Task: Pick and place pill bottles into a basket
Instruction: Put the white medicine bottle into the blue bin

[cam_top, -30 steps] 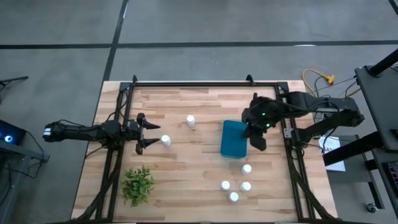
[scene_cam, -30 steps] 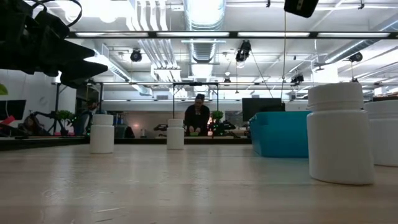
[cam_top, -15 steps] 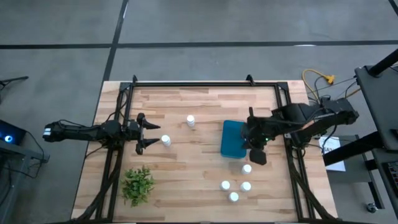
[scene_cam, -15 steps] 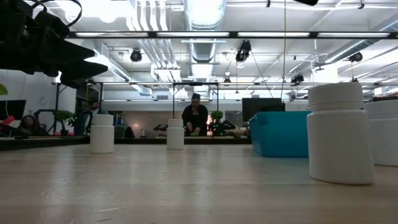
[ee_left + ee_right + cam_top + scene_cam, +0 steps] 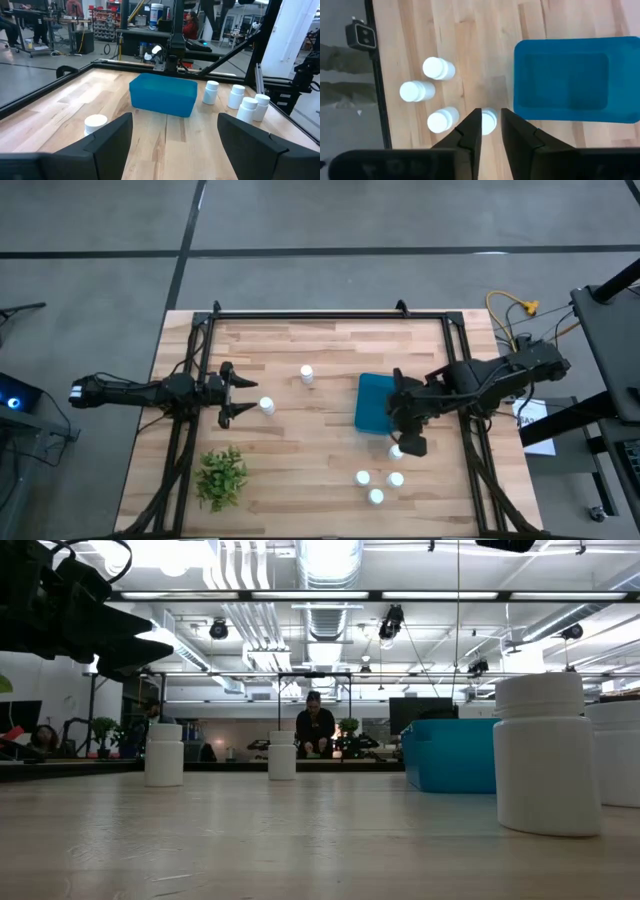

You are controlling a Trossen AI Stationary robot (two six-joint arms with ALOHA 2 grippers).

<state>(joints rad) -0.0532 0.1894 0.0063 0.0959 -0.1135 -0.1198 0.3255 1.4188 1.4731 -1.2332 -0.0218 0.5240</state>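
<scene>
**Right tool poised above the nearest bottle, basket just beside**

The right tool [image 5: 411,442] hangs directly over one upright pill bottle [image 5: 487,121], which stands just off the short end of the basket [image 5: 376,403]. In the right wrist view the bottle's white cap sits centred in the slim gap between the two dark fingers [image 5: 470,132], so the coming move looks like a straight descent, the bottle's long axis being vertical. The fingers stand narrowly parted, holding and touching nothing; I judge the gap may be too slim for the cap and needs widening first.

Farther along the surface [image 5: 320,460], three more bottles [image 5: 377,484] cluster beyond that one, away from the basket. The basket appears empty.

Well apart on the other side, the left tool [image 5: 238,395] waits spread wide and empty, with a bottle [image 5: 266,406] just before its fingertips and another [image 5: 306,373] beyond, clearly nearer to it than to the right arm.
</scene>
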